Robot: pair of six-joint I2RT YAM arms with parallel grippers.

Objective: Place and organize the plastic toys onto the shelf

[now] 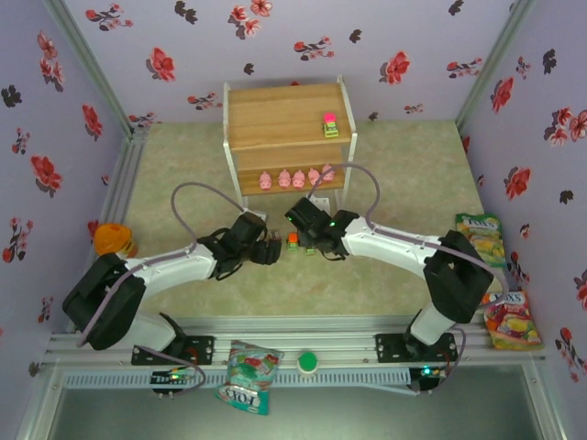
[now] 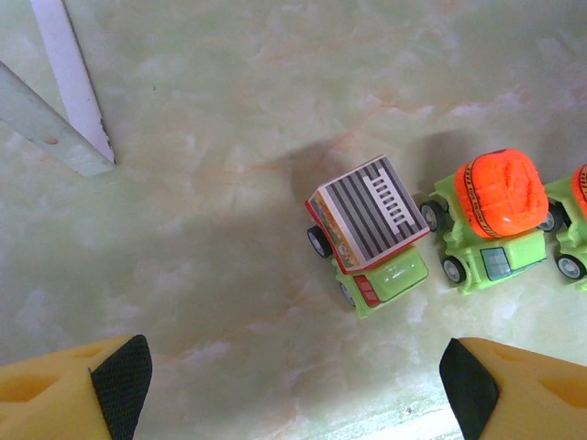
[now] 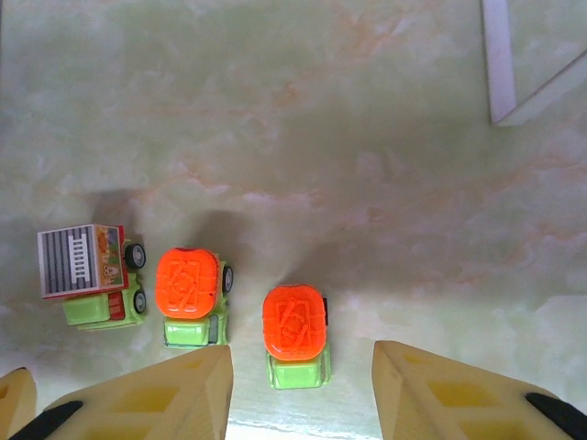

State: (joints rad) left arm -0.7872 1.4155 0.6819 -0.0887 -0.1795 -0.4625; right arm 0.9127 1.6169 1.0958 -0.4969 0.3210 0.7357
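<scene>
Both arms reached inward from their bases at the near edge. Each was folded at an elbow pushed out to its own side, then stretched over the table (image 1: 413, 174), so that the two wrists lay close together just in front of the shelf (image 1: 284, 110). The left arm (image 1: 174, 270) ran up and to the right. The left gripper (image 2: 293, 385) hung over the tabletop with its fingers (image 2: 119, 376) spread wide and nothing between them. The striped-roof truck (image 2: 371, 229) stood ahead of them, turned askew and untouched. The right arm (image 1: 404, 247) ran leftward from its elbow. The right gripper (image 3: 301, 367) pointed down with its fingers (image 3: 183, 394) partway apart, still above and short of the nearer orange-topped car (image 3: 295, 332). The car stood on the table beyond the fingertips, not yet straddled. The other orange-topped car (image 3: 191, 293) stood between that one and the truck, and the three made a loose row on the table, close beside one another. The pink-topped car (image 1: 330, 125) sat on the shelf's top board, toward the right edge. The five pink pigs (image 1: 298, 179) stood in a line along the front of the lower board.
</scene>
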